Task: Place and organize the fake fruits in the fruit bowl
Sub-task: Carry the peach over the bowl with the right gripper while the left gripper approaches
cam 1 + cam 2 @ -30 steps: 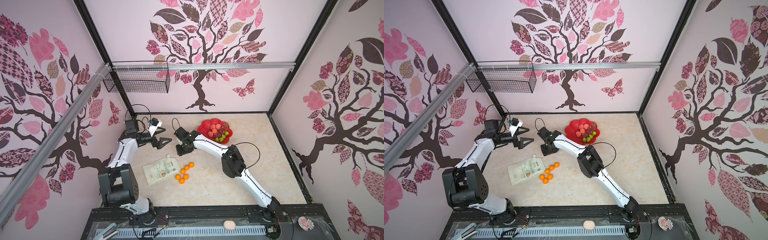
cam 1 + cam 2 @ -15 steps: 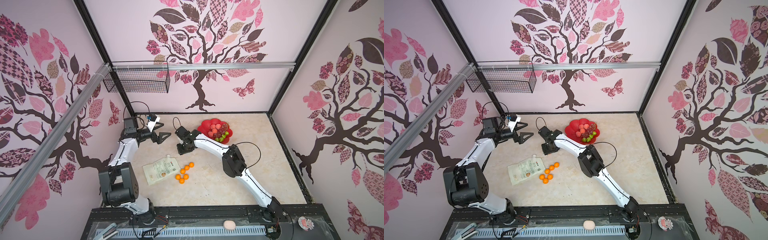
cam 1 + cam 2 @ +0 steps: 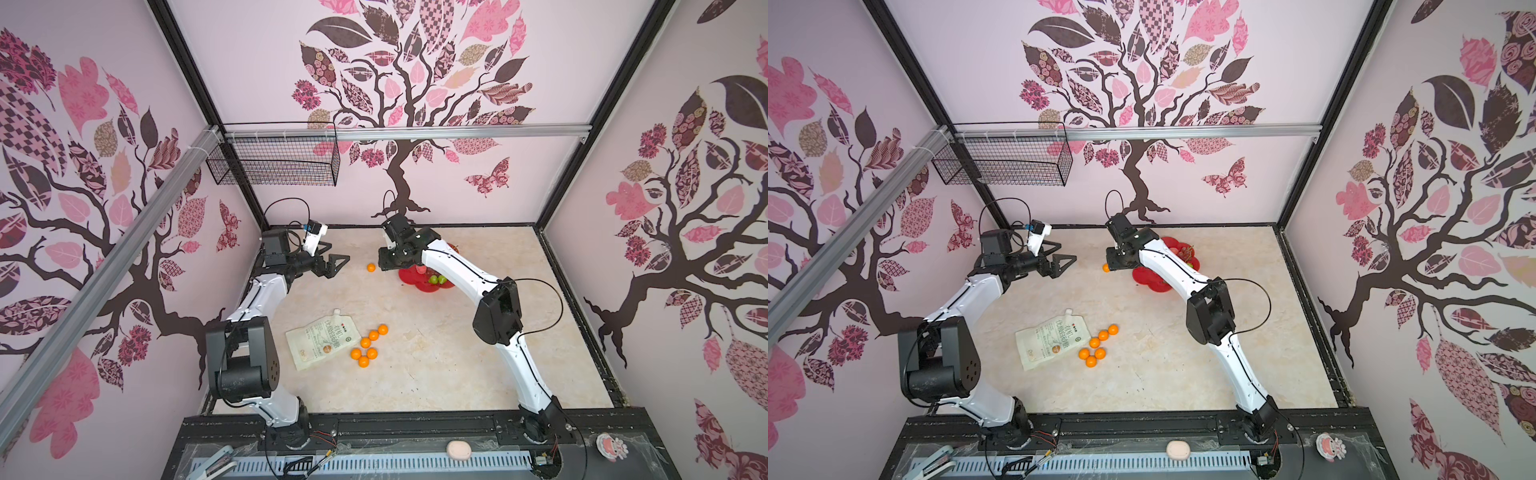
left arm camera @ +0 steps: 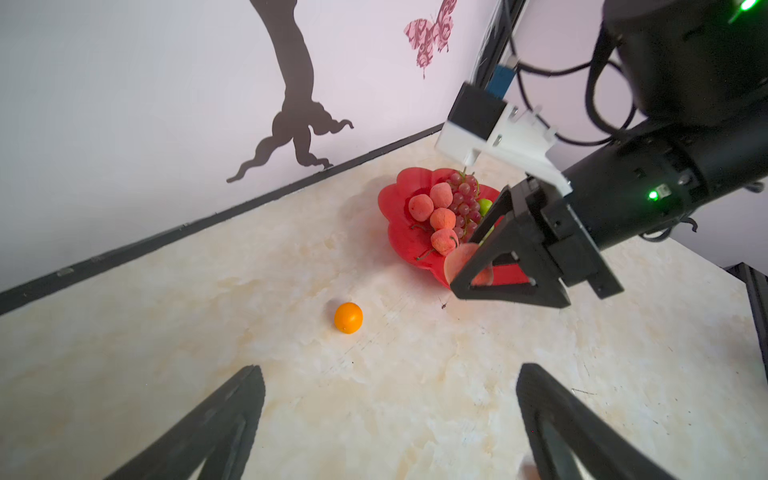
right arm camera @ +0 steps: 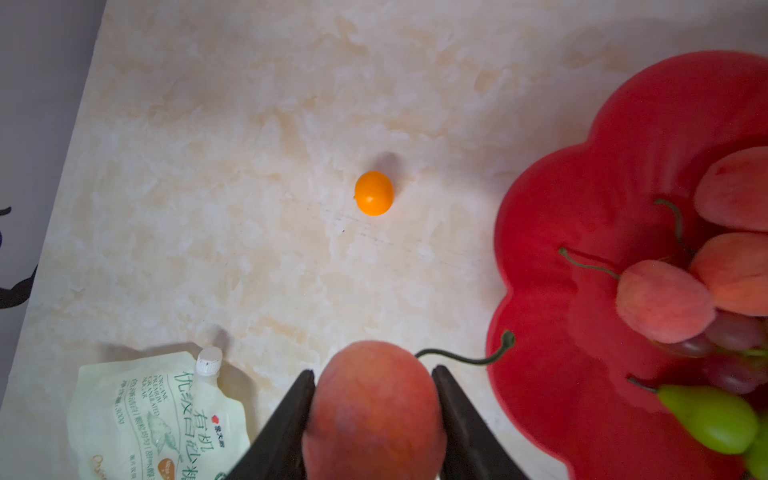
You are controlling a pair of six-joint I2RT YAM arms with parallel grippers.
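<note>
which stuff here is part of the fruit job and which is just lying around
Job: glossy red flower-shaped plastic bowl; pink-red plastic peach in the right tool; lone round plastic orange; six clustered oranges.
Lying about: flat white printed pouch; black wire basket.

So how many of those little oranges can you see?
7. Six oranges cluster on the table beside the white pouch; one lone orange lies near the fruit bowl. The right arm hides part of the bowl.

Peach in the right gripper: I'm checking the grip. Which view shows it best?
Right wrist view: the peach sits large between both fingers, stem visible. The left wrist view shows much of it, partly behind a finger. In both top views the right arm hides it.
</note>
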